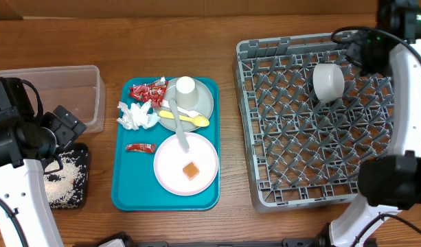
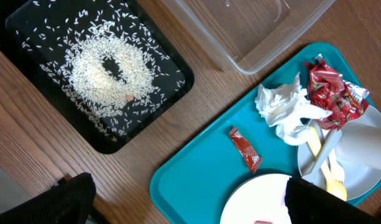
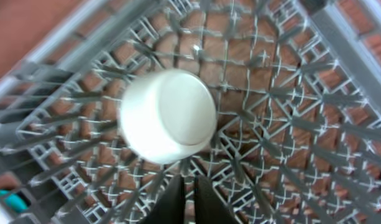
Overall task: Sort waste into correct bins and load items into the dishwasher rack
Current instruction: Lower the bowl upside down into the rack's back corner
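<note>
**Grey dishwasher rack (image 1: 299, 158), one small white bowl (image 3: 168, 115) loaded**

Small white bowl: base up on the rack's pegs, just ahead of the right gripper (image 3: 189, 190), whose fingers are pressed together on nothing.
Left gripper (image 2: 190, 202): fingers spread wide, empty, above the teal tray (image 2: 196, 162).
Red wrapper (image 2: 245, 149): just ahead, between those fingers.
Black tray (image 2: 28, 37) of rice grains (image 2: 103, 68): ahead, to its left.

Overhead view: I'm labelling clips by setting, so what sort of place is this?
Probably a test table staged as a dish-clearing station: a dishwasher rack, a teal tray carrying plates and wrappers, a black tray of rice.
</note>
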Action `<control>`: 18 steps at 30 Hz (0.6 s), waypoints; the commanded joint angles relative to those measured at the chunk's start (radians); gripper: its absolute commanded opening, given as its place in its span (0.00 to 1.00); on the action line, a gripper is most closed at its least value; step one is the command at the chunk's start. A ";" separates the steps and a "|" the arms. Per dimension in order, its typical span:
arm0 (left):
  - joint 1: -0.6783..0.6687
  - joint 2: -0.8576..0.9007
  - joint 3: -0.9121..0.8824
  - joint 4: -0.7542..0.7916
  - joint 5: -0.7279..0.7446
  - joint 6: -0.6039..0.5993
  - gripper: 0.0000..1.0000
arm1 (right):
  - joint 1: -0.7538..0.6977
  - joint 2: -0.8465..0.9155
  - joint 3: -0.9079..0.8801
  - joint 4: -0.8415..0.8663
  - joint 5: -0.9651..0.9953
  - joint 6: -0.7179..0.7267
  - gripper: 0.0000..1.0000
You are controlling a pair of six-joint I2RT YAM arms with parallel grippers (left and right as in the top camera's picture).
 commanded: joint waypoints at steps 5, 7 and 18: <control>0.005 0.000 0.013 -0.002 0.005 -0.014 1.00 | -0.015 0.084 -0.176 0.122 -0.127 0.000 0.06; 0.005 0.000 0.013 -0.002 0.005 -0.014 1.00 | -0.010 0.089 -0.203 0.155 -0.133 0.000 0.08; 0.005 0.000 0.013 -0.002 0.005 -0.014 1.00 | 0.013 0.097 -0.269 0.258 -0.277 -0.027 0.09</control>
